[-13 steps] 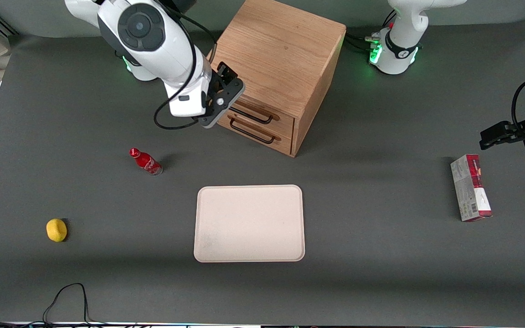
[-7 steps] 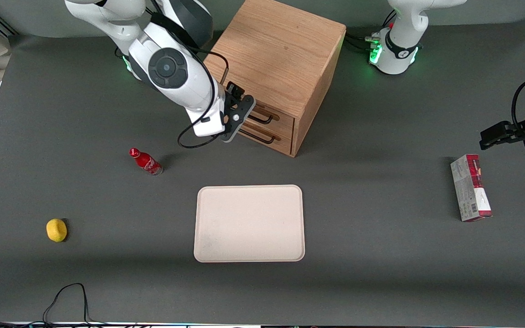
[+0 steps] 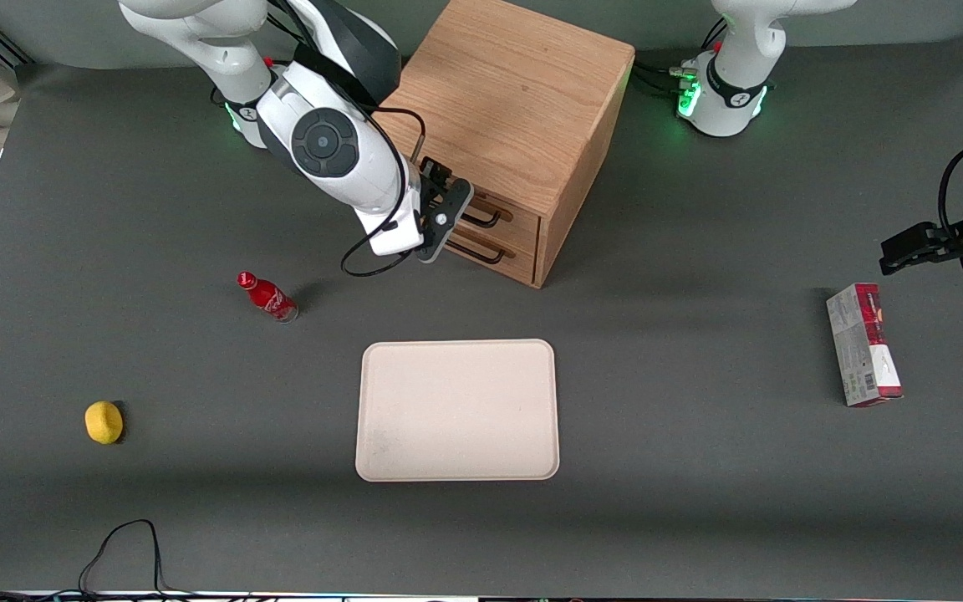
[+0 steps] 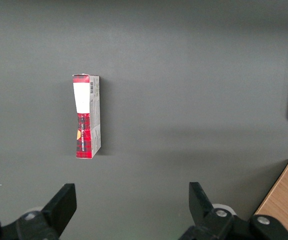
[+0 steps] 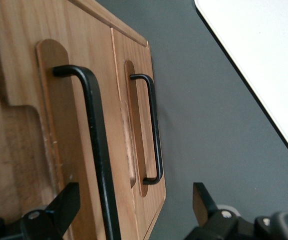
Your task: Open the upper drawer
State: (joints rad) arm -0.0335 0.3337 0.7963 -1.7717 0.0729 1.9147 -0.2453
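Observation:
The oak cabinet [image 3: 515,100] stands at the back of the table, with both drawer fronts flush. The upper drawer [image 3: 511,213] shows its black wire handle [image 3: 486,220], partly hidden by my arm. My right gripper [image 3: 450,219] is open, directly in front of the drawer fronts. In the right wrist view the upper drawer's handle [image 5: 96,150] runs between the two open fingers of the gripper [image 5: 133,205], close to one finger [image 5: 63,207] without touching it. The lower drawer's handle [image 5: 154,130] lies beside it, also seen in the front view [image 3: 481,253].
A beige tray [image 3: 456,410] lies nearer the front camera than the cabinet. A red bottle [image 3: 267,296] and a yellow lemon [image 3: 104,421] lie toward the working arm's end. A red box [image 3: 863,343] lies toward the parked arm's end and also shows in the left wrist view [image 4: 87,115].
My right gripper has come down and moved in toward the drawer fronts, covering more of both handles. The drawers have not moved.

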